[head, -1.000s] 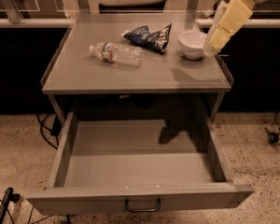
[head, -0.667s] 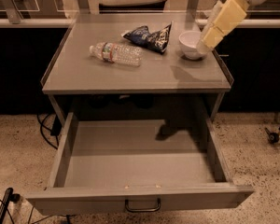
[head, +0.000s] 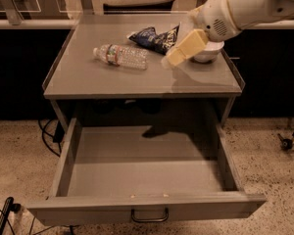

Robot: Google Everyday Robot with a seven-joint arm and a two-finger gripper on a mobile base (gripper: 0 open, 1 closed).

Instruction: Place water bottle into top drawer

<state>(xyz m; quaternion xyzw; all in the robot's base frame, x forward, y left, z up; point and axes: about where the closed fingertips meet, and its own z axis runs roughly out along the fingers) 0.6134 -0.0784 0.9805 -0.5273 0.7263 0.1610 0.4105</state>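
Bottle [head: 121,56] was found lying on its side on the worktop [head: 88,80], ungrasped, beside the bag [head: 154,38] | drawer [head: 147,207] was found pulled out below, judged ready to receive it | hand [head: 170,59] was held over the worktop just right of the bottle, judged poised for approach; it was fully open.
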